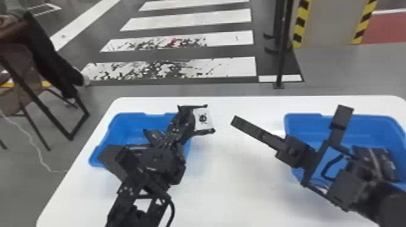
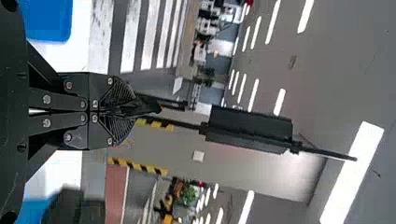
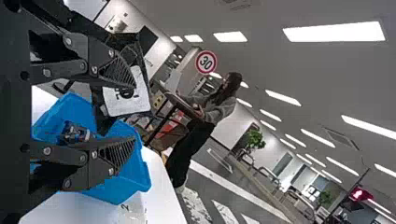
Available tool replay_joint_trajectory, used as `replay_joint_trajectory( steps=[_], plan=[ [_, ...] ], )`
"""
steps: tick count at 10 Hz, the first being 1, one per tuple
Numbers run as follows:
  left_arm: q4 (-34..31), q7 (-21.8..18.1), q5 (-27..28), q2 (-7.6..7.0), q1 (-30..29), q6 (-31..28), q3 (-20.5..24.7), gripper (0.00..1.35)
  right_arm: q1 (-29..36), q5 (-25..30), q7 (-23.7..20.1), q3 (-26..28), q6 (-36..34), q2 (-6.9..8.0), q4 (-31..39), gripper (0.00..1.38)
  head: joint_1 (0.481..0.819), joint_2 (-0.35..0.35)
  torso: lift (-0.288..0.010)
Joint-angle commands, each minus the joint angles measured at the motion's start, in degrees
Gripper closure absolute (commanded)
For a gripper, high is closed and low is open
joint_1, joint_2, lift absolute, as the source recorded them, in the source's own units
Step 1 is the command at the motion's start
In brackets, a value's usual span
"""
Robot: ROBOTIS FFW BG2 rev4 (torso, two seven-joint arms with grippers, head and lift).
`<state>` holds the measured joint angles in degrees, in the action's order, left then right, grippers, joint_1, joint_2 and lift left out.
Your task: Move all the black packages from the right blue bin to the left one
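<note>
Left gripper (image 1: 183, 125), jaws closed on one black package (image 1: 204, 119), white-labelled, between left bin (image 1: 125, 126) and right bin (image 1: 374, 125); right gripper (image 1: 290, 116), jaws partly open, nothing between them.

head: above, forward-down | wrists: close, facing outward | all share: left blue bin (image 1: 126, 124)

Ceiling lights (image 3: 334, 31) are shining brightly.
They are glaring white in both wrist views; the worktop (image 1: 226, 181) is gleaming.
</note>
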<state>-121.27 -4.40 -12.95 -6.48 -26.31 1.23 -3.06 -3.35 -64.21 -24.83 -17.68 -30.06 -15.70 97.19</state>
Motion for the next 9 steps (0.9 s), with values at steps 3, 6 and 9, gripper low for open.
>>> replay_joint_trajectory(
  steps=[3,6,9],
  plan=[
    [14.3,4.5,25.5,1.82,9.2,6.5,11.6,1.22,1.0,0.7,-0.5,1.2,1.7,-0.29,-1.1,0.13,0.695,0.283,-0.140],
    [17.8,6.4,27.6,1.56,9.9,8.3,12.2,0.29,2.2,4.5,-0.8,4.8,2.1,-0.47,-0.8,0.12,0.695,0.337,-0.140],
    [17.7,4.8,19.1,2.26,6.3,18.6,11.2,0.13,3.8,20.6,-0.7,13.0,2.1,0.06,2.4,0.11,0.695,0.276,-0.140]
  ],
)
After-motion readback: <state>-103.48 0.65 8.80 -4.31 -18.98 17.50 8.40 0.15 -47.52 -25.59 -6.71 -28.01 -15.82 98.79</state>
